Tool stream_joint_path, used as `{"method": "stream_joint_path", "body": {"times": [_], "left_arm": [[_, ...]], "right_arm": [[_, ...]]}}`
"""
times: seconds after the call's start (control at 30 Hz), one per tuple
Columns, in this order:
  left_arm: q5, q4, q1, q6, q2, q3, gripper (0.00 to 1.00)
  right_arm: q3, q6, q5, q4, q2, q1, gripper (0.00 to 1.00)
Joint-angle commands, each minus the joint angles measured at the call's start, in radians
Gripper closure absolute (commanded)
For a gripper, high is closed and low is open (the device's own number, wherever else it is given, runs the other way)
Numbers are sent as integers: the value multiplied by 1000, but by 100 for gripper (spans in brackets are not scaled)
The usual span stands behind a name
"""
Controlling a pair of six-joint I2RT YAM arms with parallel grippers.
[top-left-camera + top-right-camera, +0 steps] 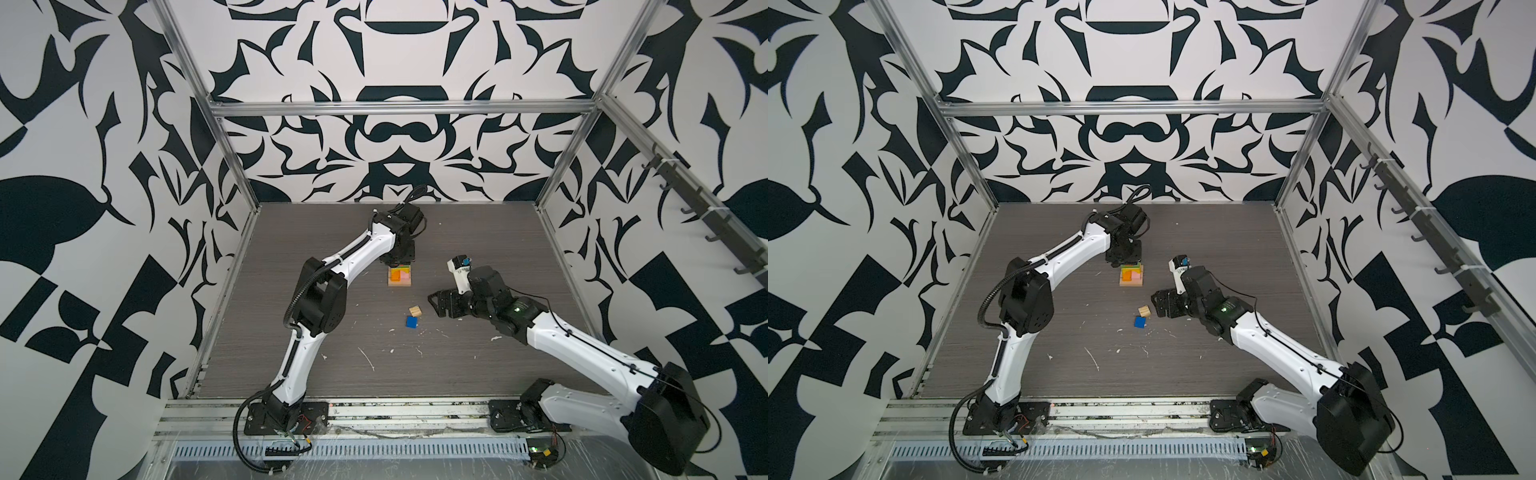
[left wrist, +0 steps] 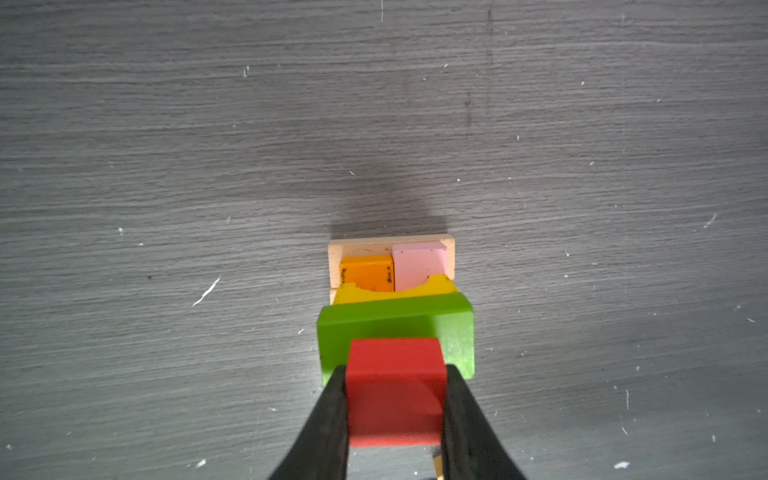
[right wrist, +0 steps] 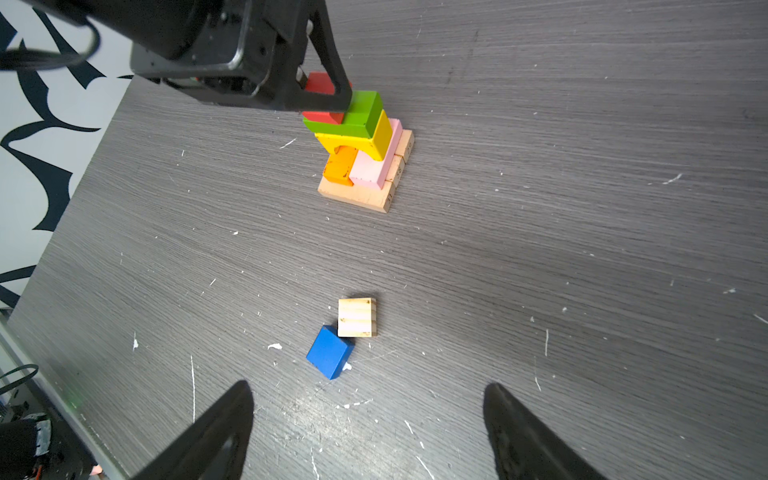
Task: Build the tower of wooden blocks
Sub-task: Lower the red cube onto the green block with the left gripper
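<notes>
The tower (image 3: pixel 361 166) stands on the gray bench (image 3: pixel 582 249). At its bottom, 3 tan bars (image 3: pixel 357 197) lie flat, side by side. On them rest an orange block (image 2: pixel 368 272) and a pink block (image 2: pixel 417 266), touching each other. Higher up sit a yellow block (image 2: pixel 436 286) with a curved cut in it and a green block (image 2: pixel 395 320), pressed together.

The left gripper (image 2: pixel 395 374) is at the top of the tower. It is clenched on a red square block (image 2: pixel 395 390), with 1 black finger on each side. The red block is right at the green block. I cannot tell if the 2 touch.

2 blocks are not on the tower. A blue square block (image 3: pixel 330 351) and a plain wood cube (image 3: pixel 357 318) lie flat on the bench, corner to corner. They are between the tower and the right gripper (image 3: pixel 369 388), well apart from the tower.

The right gripper hangs near these 2 blocks, on the side away from the tower. Its fingers are spread wide, and nothing is in them.

In both top views, the tower is a small bright spot under the left arm's black wrist (image 1: pixel 397 249).
</notes>
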Motion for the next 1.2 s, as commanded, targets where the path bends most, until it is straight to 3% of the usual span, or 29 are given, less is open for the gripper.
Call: {"method": "stream_joint_path", "body": {"times": [0.0,1.17], "left_arm": [[-13,-37,6,-14,24,28,68],[-3,-24,8,-26,24,27,56]], "right_arm": [[-1,-8,5,11,0,0,10],[7,-11,3,10,11,1,10]]}}
